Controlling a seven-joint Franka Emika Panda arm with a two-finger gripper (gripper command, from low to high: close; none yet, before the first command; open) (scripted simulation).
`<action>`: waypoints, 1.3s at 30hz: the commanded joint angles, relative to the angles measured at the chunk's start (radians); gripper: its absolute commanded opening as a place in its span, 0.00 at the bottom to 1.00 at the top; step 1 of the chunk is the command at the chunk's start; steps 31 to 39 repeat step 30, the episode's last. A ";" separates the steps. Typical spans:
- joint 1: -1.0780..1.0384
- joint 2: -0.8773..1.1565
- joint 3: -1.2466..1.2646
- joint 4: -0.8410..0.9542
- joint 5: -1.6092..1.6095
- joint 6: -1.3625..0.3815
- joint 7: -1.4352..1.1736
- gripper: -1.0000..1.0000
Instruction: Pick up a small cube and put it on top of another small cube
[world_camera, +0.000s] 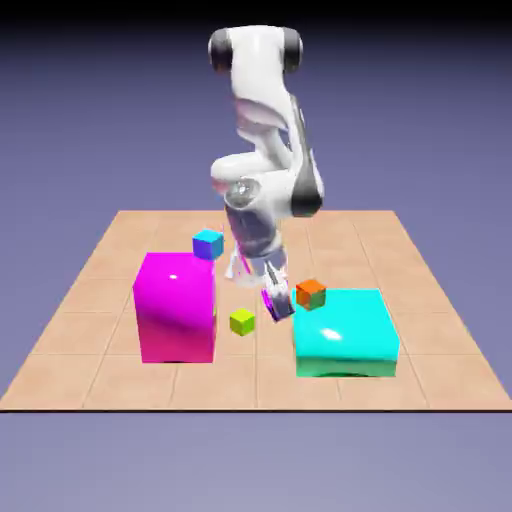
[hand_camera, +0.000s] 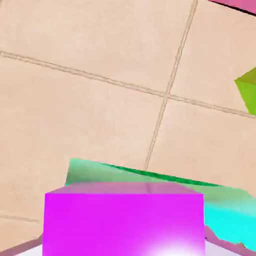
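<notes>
The tiny purple-magenta cube (world_camera: 277, 306) is held in my gripper (world_camera: 274, 302), which is shut on it low over the table. In the hand view this cube (hand_camera: 125, 220) fills the bottom middle and hides the fingertips. A tiny yellow-green cube (world_camera: 242, 321) lies on the tiles just to the exterior view's left of the gripper, and it shows at the hand view's right edge (hand_camera: 248, 90). A tiny orange cube (world_camera: 310, 293) sits close on the other side. A tiny blue cube (world_camera: 208, 243) rests farther back.
A big glossy magenta block (world_camera: 177, 305) stands on the exterior view's left; its corner shows in the hand view (hand_camera: 240, 4). A big cyan block (world_camera: 345, 332) lies on the exterior view's right, close to the gripper, and appears behind the held cube (hand_camera: 227, 215).
</notes>
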 joint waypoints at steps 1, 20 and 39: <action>-0.003 -0.036 0.027 -0.020 -0.023 0.002 -0.038 0.00; 0.012 -0.497 0.356 -0.413 -0.287 0.202 -0.557 0.00; -0.159 -0.351 0.564 -0.449 -0.119 0.393 -0.671 1.00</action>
